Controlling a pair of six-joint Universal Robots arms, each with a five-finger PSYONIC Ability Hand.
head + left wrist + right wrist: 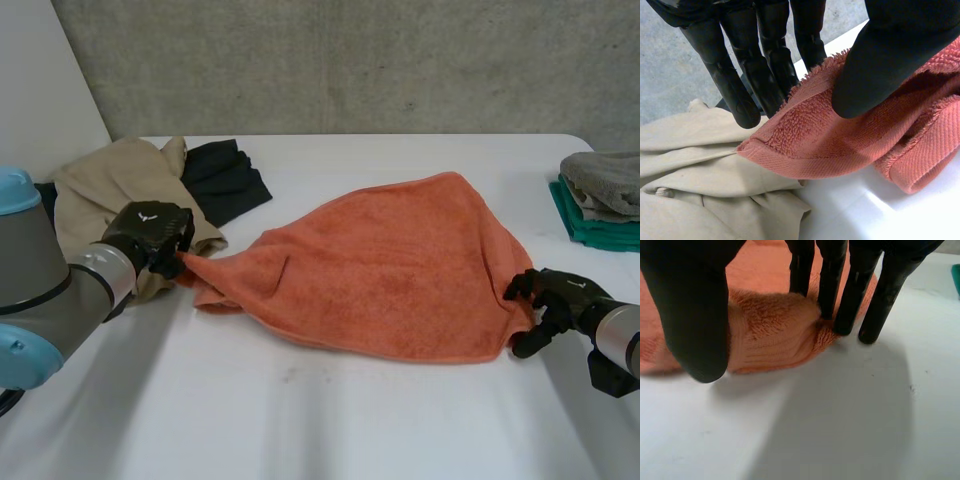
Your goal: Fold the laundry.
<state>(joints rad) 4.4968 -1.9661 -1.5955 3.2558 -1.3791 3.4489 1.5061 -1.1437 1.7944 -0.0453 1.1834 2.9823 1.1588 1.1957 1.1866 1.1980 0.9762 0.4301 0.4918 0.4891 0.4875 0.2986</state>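
Note:
An orange towel [380,260] lies spread and rumpled across the middle of the white table [320,420]. My left hand [150,235] is at its left corner. In the left wrist view the thumb [890,55] presses onto the towel [840,140] against the fingers behind it, pinching that corner. My right hand [555,295] stands at the towel's near right corner. In the right wrist view its straight fingers [840,290] touch the corner's edge [770,335], while the thumb stays apart in front.
A beige garment [110,185] lies bunched behind my left hand, with a dark one [225,180] beside it. At the right edge sits a folded stack [605,200], grey on green. A concrete wall runs behind the table.

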